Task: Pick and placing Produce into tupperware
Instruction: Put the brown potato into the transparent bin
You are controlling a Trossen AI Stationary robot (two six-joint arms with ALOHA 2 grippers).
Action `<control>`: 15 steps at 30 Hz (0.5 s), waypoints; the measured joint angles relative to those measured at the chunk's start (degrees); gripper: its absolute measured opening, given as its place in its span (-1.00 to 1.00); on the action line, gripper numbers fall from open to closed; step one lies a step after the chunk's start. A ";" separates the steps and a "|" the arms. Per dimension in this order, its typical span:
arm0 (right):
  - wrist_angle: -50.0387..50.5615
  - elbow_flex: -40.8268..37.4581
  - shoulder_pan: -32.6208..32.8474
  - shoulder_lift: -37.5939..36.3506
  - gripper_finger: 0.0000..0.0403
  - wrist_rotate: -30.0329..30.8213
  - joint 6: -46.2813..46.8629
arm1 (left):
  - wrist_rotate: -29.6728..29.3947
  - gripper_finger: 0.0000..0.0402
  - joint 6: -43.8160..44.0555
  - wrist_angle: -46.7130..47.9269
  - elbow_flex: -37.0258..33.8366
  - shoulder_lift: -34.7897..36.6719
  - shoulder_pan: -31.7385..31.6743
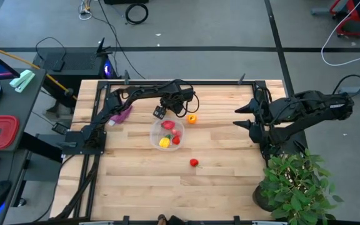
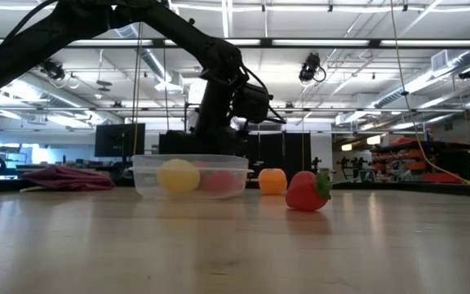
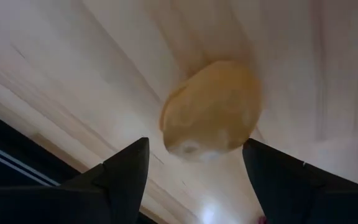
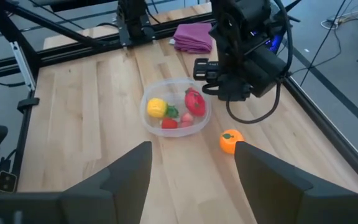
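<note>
The orange toy fruit (image 1: 192, 118) rests on the wooden table just past the far right rim of the clear round tupperware (image 1: 167, 134). The tupperware holds a yellow piece (image 4: 156, 107), red pieces and a pink one. A red strawberry (image 2: 307, 190) lies on the table nearer the near edge. My left gripper (image 3: 194, 155) hangs open beyond the far rim of the tupperware, pointing down, apart from the orange fruit. My right gripper (image 4: 191, 162) is open and waits near the table's right edge.
A purple cloth (image 1: 120, 114) lies near the table's far left, beside the left arm's base. A potted plant (image 1: 299, 181) stands at the near right corner. Bare wood stretches along the near side around the strawberry (image 1: 194, 162).
</note>
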State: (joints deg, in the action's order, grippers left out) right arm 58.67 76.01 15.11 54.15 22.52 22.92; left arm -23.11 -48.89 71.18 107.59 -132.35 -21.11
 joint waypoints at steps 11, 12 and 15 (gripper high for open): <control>0.00 0.00 0.02 0.00 0.19 0.00 0.02 | 2.30 0.28 -0.40 -3.43 0.00 0.00 1.10; 0.00 0.00 0.01 0.00 0.19 0.00 0.02 | 2.34 0.27 -0.41 -3.60 0.00 0.00 1.10; 0.00 0.00 0.01 0.00 0.19 -0.01 0.04 | 2.36 0.27 -0.41 -4.08 0.00 0.00 1.05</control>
State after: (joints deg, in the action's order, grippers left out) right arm 58.67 76.01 15.12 54.15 22.52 22.96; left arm -20.75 -49.30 67.10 107.59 -132.35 -20.05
